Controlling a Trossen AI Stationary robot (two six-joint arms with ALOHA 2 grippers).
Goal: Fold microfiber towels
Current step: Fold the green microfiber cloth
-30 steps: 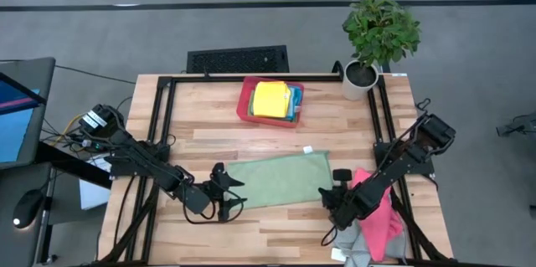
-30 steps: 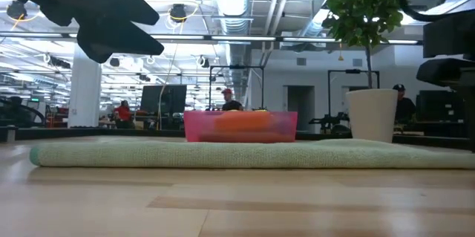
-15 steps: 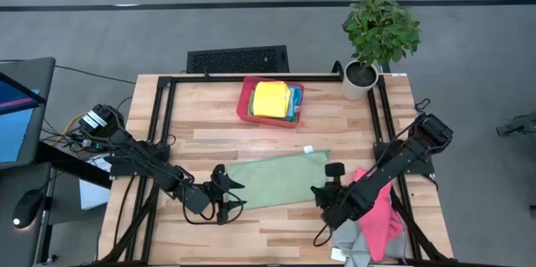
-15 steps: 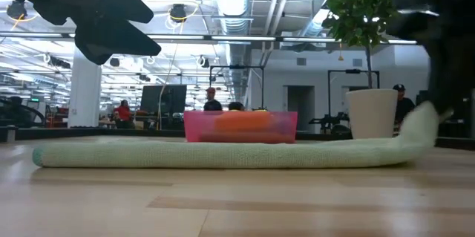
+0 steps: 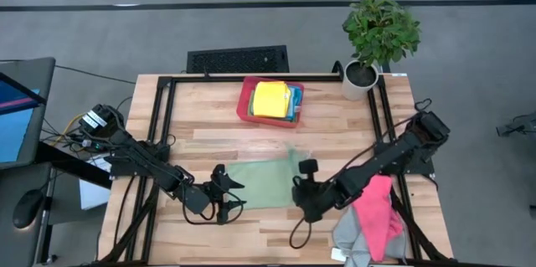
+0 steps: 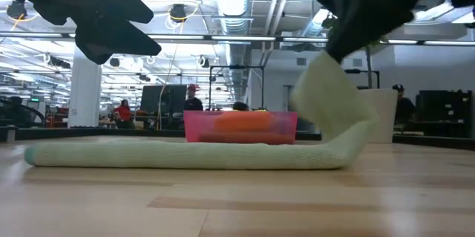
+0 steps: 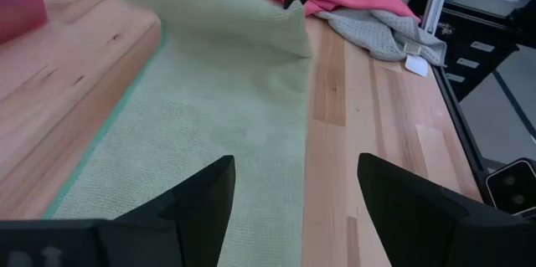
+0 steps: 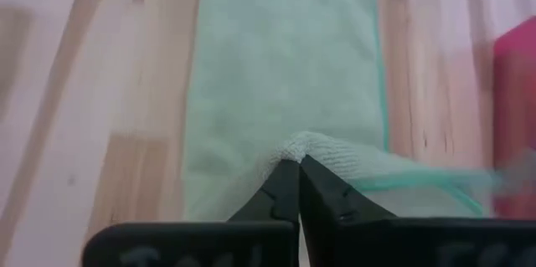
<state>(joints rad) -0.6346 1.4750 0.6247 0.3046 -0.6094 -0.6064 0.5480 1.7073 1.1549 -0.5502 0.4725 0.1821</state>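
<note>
One green towel (image 5: 260, 185) lies on the surface, its end lifted by our right end effector (image 8: 296, 185), which is pinched tight on the hem. Our left end effector (image 7: 295, 190) hovers spread wide and empty above the towel's opposite end. We judge the cloth light, limp and a little clingy, so it will sag and drape; corners or hems give the surest hold. Beyond the right end effector sits a pink towel (image 5: 374, 210).

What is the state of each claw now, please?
Left claw: open, holding nothing.
Right claw: closed on the edge of the soft light-green microfiber towel.
</note>
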